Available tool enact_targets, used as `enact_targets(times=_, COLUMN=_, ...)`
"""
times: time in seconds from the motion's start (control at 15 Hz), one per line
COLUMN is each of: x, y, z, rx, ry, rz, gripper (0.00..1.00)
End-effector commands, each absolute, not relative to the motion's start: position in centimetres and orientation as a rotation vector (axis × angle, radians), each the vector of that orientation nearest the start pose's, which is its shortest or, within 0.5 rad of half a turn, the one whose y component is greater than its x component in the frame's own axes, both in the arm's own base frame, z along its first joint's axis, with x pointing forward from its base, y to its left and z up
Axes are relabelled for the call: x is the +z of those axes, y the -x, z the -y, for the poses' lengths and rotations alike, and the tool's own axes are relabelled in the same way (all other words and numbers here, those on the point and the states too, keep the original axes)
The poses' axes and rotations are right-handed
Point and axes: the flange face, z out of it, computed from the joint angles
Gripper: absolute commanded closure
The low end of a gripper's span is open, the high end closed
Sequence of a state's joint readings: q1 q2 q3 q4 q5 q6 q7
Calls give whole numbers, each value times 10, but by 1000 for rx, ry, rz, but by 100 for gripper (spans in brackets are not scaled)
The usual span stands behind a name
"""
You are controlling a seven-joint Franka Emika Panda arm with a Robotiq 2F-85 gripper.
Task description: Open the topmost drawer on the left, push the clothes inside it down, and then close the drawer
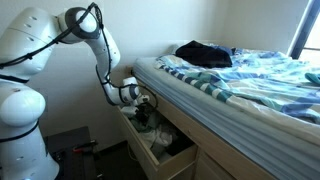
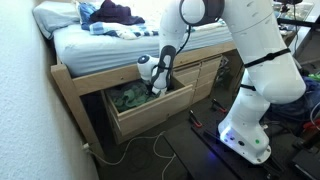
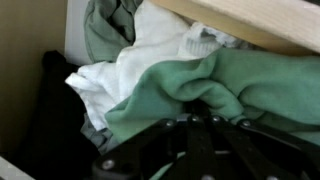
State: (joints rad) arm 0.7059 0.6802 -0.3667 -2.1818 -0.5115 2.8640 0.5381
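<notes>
White bedroom walls back your workspace. Your light wooden top drawer (image 2: 150,115) stands pulled out from under the bed frame and is stuffed with green and white clothes (image 3: 225,85). Your black gripper (image 2: 156,86) is down against that pile. Its jaws are pressed together. Above lies blue striped bedding (image 1: 250,75) with a dark crumpled garment (image 1: 203,53) on top.
</notes>
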Motion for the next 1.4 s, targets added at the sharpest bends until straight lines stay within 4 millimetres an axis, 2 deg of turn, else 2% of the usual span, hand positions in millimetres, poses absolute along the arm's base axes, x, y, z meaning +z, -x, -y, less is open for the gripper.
enact_targets(times=0.0, x=74, y=-492, z=-180, rx=-195, ry=3430, rz=578, gripper=100)
enact_targets(times=0.33, x=70, y=-493, z=-192, rx=-180, ry=3418, rz=528, gripper=100)
enact_targets(times=0.47, x=77, y=-495, z=-195, rx=-208, ry=3405, rz=487, gripper=100)
enact_targets(times=0.53, x=87, y=-503, z=-194, rx=-242, ry=3403, rz=519, gripper=100)
enact_targets(times=1.0, x=89, y=-506, z=-196, rx=-256, ry=3401, rz=516, gripper=100)
enact_targets(times=1.33, x=38, y=-522, z=-190, rx=-121, ry=3308, rz=469, gripper=100)
